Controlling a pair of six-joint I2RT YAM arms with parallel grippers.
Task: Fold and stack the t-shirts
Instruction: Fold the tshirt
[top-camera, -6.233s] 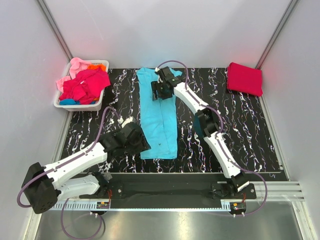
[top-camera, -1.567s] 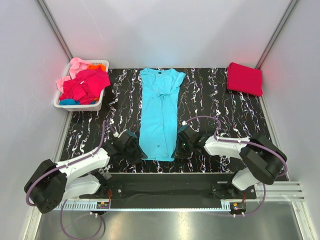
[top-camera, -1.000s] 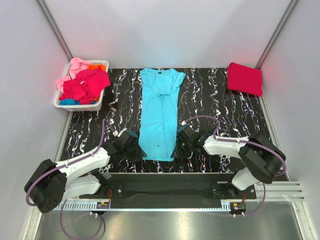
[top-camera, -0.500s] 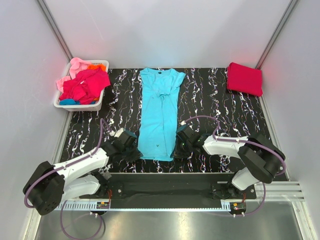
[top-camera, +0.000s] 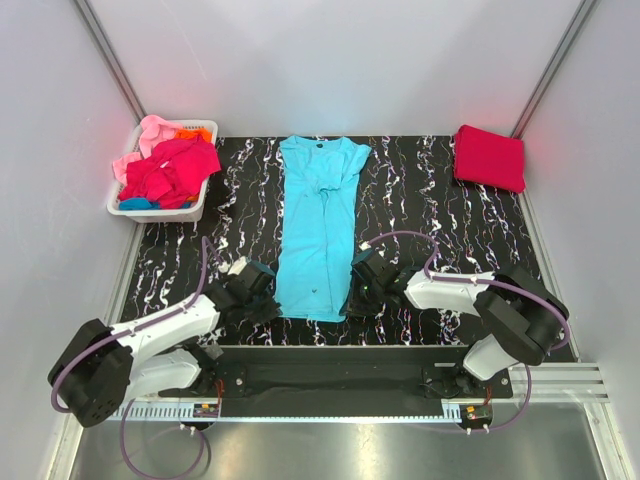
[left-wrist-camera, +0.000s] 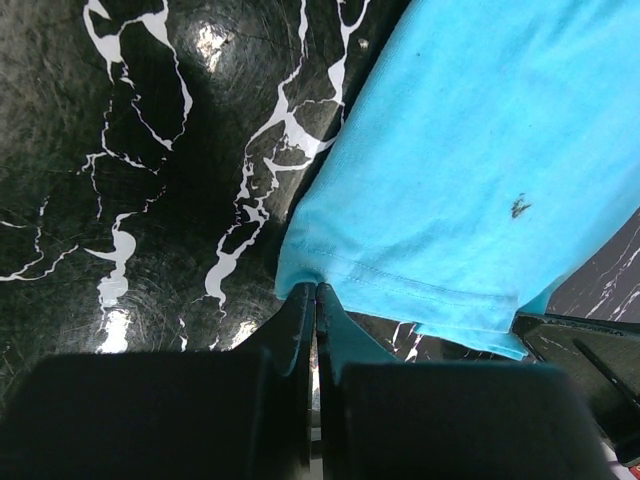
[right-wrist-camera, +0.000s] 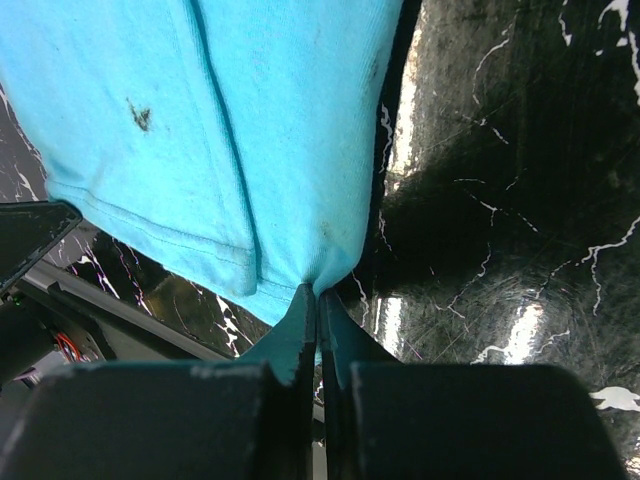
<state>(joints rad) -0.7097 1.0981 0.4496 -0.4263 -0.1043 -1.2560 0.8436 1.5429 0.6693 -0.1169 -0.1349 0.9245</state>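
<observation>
A turquoise t-shirt (top-camera: 320, 225) lies lengthwise down the middle of the black marbled table, sleeves folded in, collar at the far end. My left gripper (top-camera: 272, 303) is shut on the near left hem corner of the turquoise t-shirt (left-wrist-camera: 470, 190); in the left wrist view the left gripper (left-wrist-camera: 316, 288) pinches that edge. My right gripper (top-camera: 352, 296) is shut on the near right hem corner; in the right wrist view the cloth (right-wrist-camera: 200, 130) bunches into the right gripper (right-wrist-camera: 318, 292). A folded crimson t-shirt (top-camera: 489, 157) sits at the far right. Other t-shirts (top-camera: 170, 168) fill the basket.
A white slotted basket (top-camera: 199, 201) stands at the far left edge of the table, heaped with pink, red, orange and blue cloth. Grey walls enclose the table on three sides. The table's near edge (top-camera: 390, 345) runs just behind both grippers.
My left gripper has closed onto the near left hem corner of the turquoise shirt. The right gripper has also closed on the right corner, and the shirt has hardly moved.
</observation>
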